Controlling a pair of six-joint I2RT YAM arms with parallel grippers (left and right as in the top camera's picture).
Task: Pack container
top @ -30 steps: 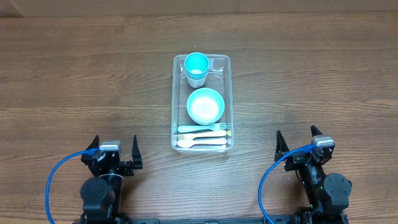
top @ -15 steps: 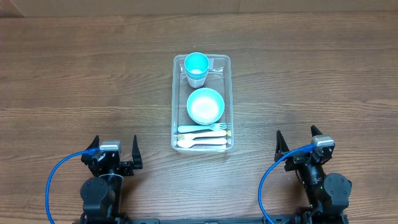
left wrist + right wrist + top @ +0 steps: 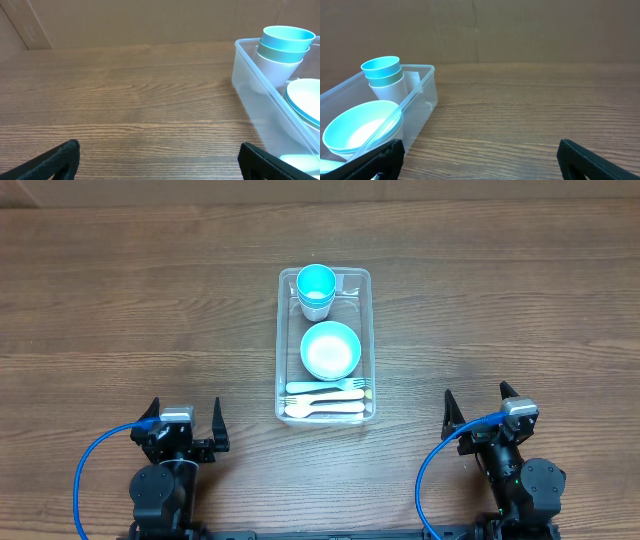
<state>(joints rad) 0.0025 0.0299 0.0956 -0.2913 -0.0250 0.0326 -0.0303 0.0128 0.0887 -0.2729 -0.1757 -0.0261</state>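
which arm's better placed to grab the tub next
Left, marginally: the tub sits slightly nearer the left fingers than the right fingers. Both are open, empty and parked clear of it.

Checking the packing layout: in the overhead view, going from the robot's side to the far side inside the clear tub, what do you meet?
Inside the container: white cutlery → teal bowl → stacked cups.
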